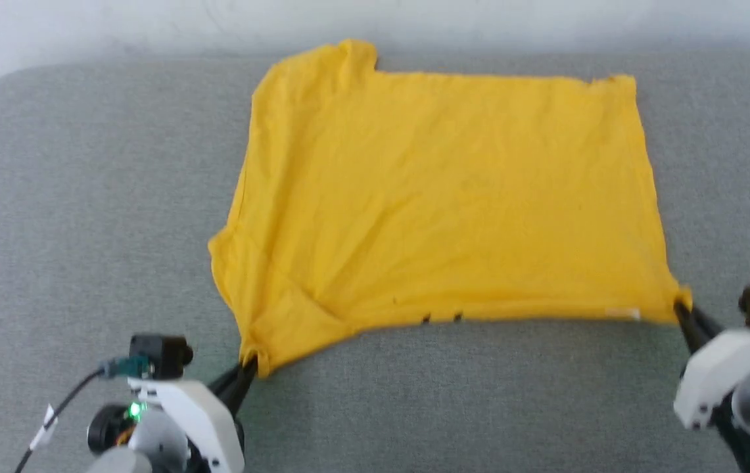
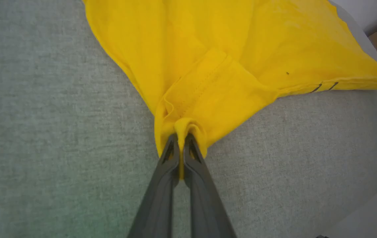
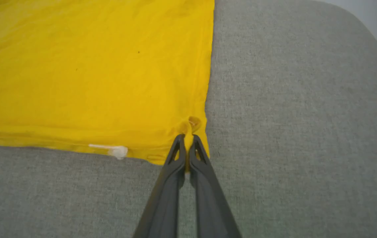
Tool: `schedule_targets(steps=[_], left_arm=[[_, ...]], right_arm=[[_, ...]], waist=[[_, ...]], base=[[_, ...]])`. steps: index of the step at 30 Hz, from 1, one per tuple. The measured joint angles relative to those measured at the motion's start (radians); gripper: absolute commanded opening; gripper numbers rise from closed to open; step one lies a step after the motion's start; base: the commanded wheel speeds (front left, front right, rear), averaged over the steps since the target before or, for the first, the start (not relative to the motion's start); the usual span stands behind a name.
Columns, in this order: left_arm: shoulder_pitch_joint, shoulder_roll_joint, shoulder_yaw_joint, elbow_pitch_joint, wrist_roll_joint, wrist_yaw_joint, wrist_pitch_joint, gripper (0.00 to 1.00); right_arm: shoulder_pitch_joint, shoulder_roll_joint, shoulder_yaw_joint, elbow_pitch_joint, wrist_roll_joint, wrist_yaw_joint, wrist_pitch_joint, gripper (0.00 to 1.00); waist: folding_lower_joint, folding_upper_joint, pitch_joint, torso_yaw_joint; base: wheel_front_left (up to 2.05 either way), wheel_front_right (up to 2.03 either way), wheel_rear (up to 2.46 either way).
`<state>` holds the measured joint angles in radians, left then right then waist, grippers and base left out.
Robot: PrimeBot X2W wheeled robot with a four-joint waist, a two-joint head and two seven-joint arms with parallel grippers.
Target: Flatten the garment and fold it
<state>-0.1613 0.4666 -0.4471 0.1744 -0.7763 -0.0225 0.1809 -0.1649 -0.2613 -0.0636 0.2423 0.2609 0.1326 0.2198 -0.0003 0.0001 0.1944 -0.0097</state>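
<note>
- Nearest to us, the left tool (image 1: 250, 368) is clamped on the near left corner of the garment (image 1: 440, 197). In the left wrist view a pinch of yellow cloth stands between its closed fingers (image 2: 162, 178).
- The right tool (image 1: 680, 307) is clamped on the near right corner, with a small nub of cloth bunched just past its tips.
- The garment lies spread, plain yellow side up, on the grey table (image 1: 85, 197), about midway across it and reaching towards the far side.
- Its near edge runs from one tool to the other. We see it straight along the right half, then slanting down to the left tool.
- Two black marks (image 1: 440, 318) peek out along that edge, and a white tag (image 1: 623, 314) sits near the right corner.
- A folded sleeve (image 2: 208, 96) lies just beyond the left tool, and creases fan out from that corner.
- The right side edge slants outward towards us and is lifted off the table at its near end, while the left side edge bows outward.
- At the far left, the far sleeve (image 1: 348, 56) juts towards the table's far border.
- We see broad bare table on either side and a bare strip in front of the near edge. The far edge sits close to the border.
</note>
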Motion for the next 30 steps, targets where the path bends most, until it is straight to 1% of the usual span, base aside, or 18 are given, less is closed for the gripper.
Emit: schedule_targets(steps=[4, 8, 10, 13, 15, 19, 22, 24, 27, 30], left_arm=[[0.091, 0.008, -0.008, -0.033, -0.016, 0.034, 0.01, 0.0], [0.17, 0.008, -0.011, -0.058, -0.027, 0.06, 0.012, 0.0], [0.202, 0.008, -0.013, -0.072, -0.029, 0.068, 0.001, 0.0], [0.226, 0.007, -0.017, -0.097, -0.007, 0.077, -0.051, 0.0], [0.226, -0.005, -0.013, -0.11, 0.027, 0.087, -0.126, 0.0], [0.206, -0.044, -0.011, -0.111, 0.127, 0.123, -0.282, 0.0], [0.162, -0.07, -0.012, -0.088, 0.182, 0.149, -0.349, 0.0], [0.12, -0.088, -0.01, -0.08, 0.206, 0.166, -0.377, 0.0], [0.047, -0.1, -0.006, -0.06, 0.239, 0.174, -0.394, 0.0], [-0.032, -0.102, 0.005, -0.036, 0.253, 0.175, -0.403, 0.0]], right_arm=[[0.12, 0.02, -0.044, -0.019, -0.014, 0.0, 0.044, 0.0], [0.222, 0.062, -0.093, -0.047, -0.026, 0.0, 0.08, 0.0], [0.258, 0.079, -0.109, -0.06, -0.03, 0.0, 0.08, 0.0], [0.294, 0.097, -0.118, -0.078, -0.034, 0.0, 0.066, 0.0], [0.302, 0.103, -0.119, -0.082, -0.034, 0.0, 0.021, 0.0], [0.302, 0.113, -0.116, -0.091, -0.052, 0.0, -0.095, 0.0], [0.289, 0.122, -0.11, -0.099, -0.071, 0.0, -0.153, 0.0], [0.271, 0.126, -0.106, -0.101, -0.073, 0.0, -0.179, 0.0], [0.222, 0.111, -0.099, -0.081, -0.072, 0.0, -0.205, 0.0], [0.161, 0.094, -0.093, -0.065, -0.071, 0.0, -0.202, 0.0]], waist=[[0.0, 0.0, -0.039, 0.014], [0.0001, 0.0, -0.068, 0.024], [0.0001, 0.0, -0.077, 0.026], [0.0001, 0.0, -0.082, 0.028], [0.0003, 0.0, -0.08, 0.027], [0.0003, 0.0, -0.074, 0.026], [0.0003, 0.0, -0.068, 0.024], [0.0003, 0.0, -0.063, 0.022], [0.0004, 0.0, -0.05, 0.018], [0.0004, 0.0, -0.031, 0.013]], base=[[0.0, 0.0, 0.0], [0.0, 0.0, 0.0], [0.0, 0.0, 0.0], [0.0, 0.0, 0.0], [0.0, 0.0, 0.0], [0.0, 0.0, 0.0], [0.0, 0.0, 0.0], [0.0, 0.0, 0.0], [0.0, 0.0, 0.0], [0.0, 0.0, 0.0]])
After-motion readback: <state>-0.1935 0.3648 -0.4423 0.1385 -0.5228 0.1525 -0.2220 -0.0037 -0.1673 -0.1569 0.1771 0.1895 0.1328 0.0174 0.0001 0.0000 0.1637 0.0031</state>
